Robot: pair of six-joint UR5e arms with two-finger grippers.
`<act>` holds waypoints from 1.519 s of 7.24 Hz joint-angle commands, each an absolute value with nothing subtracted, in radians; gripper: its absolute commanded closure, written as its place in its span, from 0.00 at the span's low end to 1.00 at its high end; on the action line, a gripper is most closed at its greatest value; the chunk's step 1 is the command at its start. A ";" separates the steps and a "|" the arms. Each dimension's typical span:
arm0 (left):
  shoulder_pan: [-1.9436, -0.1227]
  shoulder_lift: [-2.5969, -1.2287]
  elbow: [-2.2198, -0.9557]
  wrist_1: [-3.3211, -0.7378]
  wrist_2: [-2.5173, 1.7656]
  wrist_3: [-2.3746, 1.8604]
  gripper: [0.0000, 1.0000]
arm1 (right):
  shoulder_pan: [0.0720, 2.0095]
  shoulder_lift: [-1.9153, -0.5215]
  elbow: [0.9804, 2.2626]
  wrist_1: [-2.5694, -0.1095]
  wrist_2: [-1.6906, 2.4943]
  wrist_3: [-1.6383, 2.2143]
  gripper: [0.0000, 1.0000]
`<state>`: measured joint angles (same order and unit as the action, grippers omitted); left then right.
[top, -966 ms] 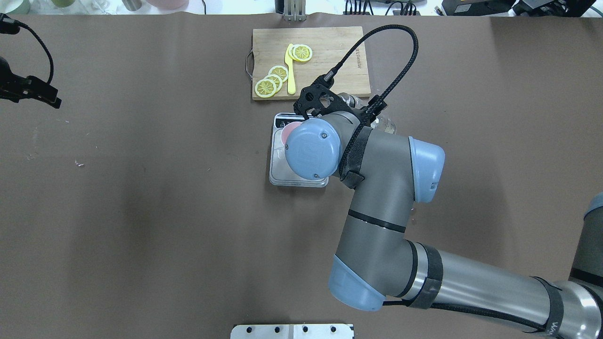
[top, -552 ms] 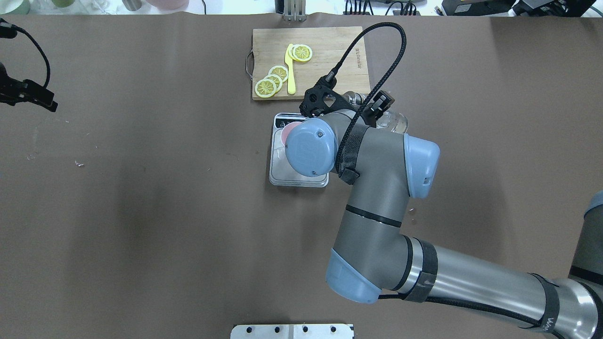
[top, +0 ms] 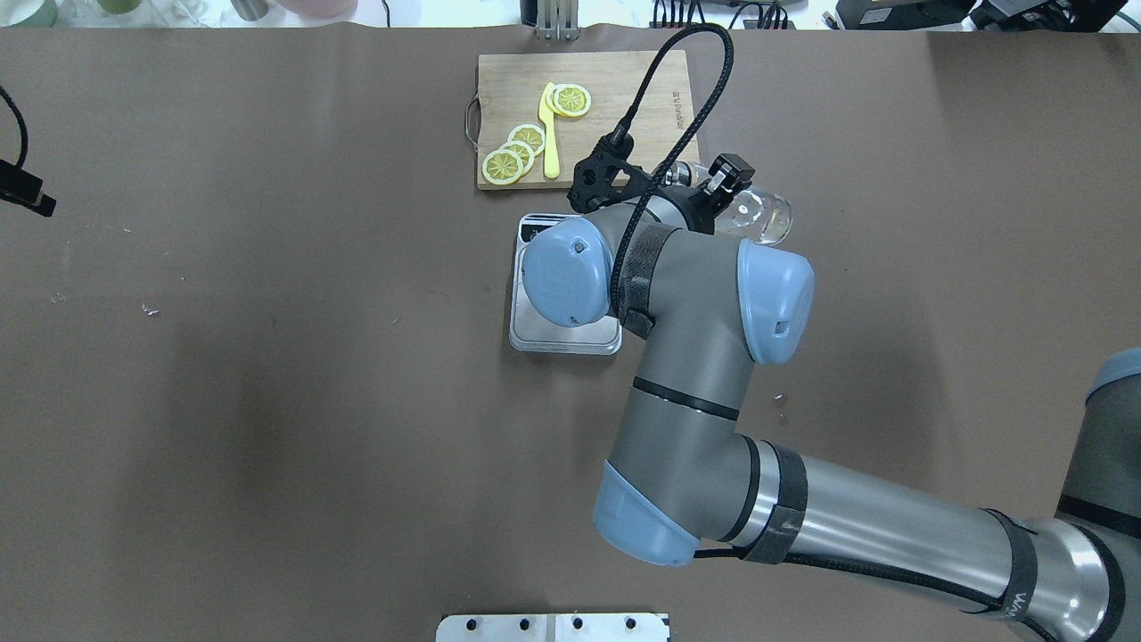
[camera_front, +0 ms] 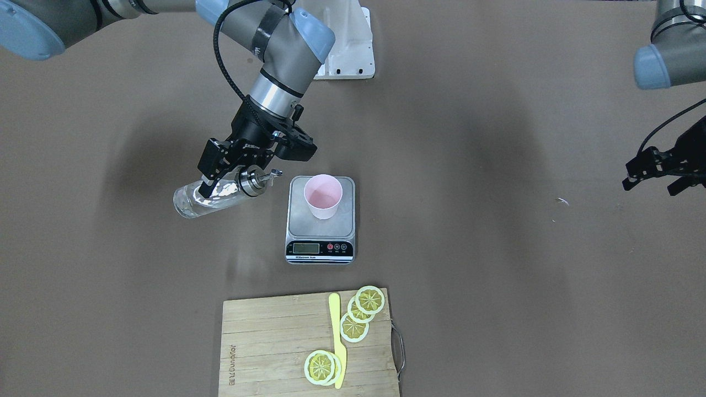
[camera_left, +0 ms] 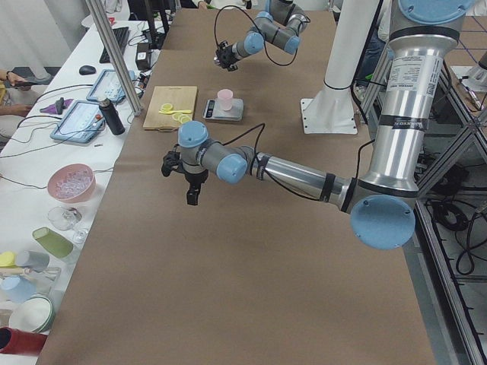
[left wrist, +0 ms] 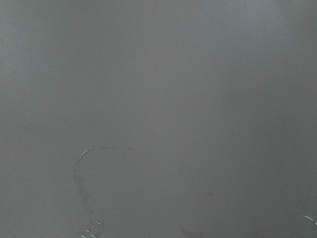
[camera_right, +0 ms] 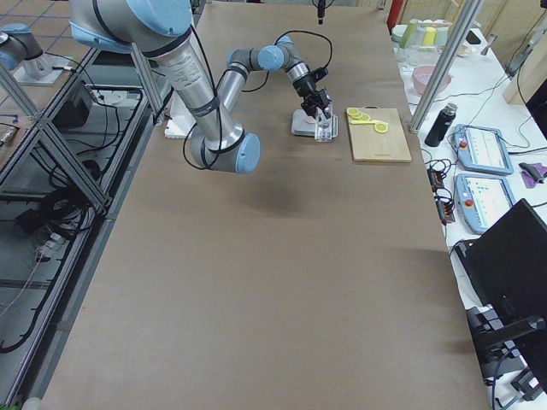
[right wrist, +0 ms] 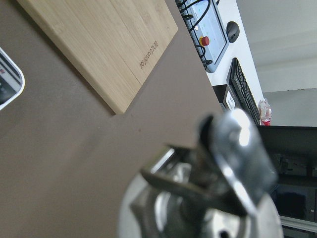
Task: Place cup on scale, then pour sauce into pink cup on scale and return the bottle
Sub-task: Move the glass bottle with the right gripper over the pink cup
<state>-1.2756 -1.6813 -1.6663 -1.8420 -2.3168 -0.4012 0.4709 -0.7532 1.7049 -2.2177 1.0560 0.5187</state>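
Observation:
The pale pink cup (camera_front: 324, 196) stands upright on the silver scale (camera_front: 320, 231). In the overhead view the right arm's wrist hides the cup, and only part of the scale (top: 544, 339) shows. My right gripper (camera_front: 223, 184) is shut on the clear glass bottle (camera_front: 201, 201). It holds the bottle tilted almost flat above the table beside the scale. The silver spout (camera_front: 263, 177) points toward the cup but stops short of it. Clear sauce (camera_front: 190, 205) lies in the bottle. The bottle also shows in the overhead view (top: 759, 216). My left gripper (camera_front: 653, 179) is open and empty, far off at the side.
A wooden cutting board (camera_front: 265, 342) with lemon slices (camera_front: 361, 314) and a yellow knife (camera_front: 336, 336) lies in front of the scale's display. In the right wrist view the spout (right wrist: 223, 173) fills the foreground and the board (right wrist: 99, 44) lies behind it.
The right arm has moved the bottle slightly to the right in the overhead view, still beside the scale. Its wrist now covers the cup. The left gripper has drawn back toward the left edge.

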 commanded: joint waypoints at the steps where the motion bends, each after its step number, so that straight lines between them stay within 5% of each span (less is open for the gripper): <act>1: -1.360 -1.663 -1.579 -1.914 -2.377 -0.336 0.03 | 0.471 -0.736 1.689 -2.262 1.039 0.518 1.00; 11: -1.580 -1.663 -1.414 -1.913 -2.413 -0.152 0.03 | 0.407 -0.652 1.507 -2.339 0.928 0.534 1.00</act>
<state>-1.5599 -1.6628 -1.4350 -1.9129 -2.4129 -0.1668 0.4175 -0.6675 1.5381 -2.3369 0.9433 0.5333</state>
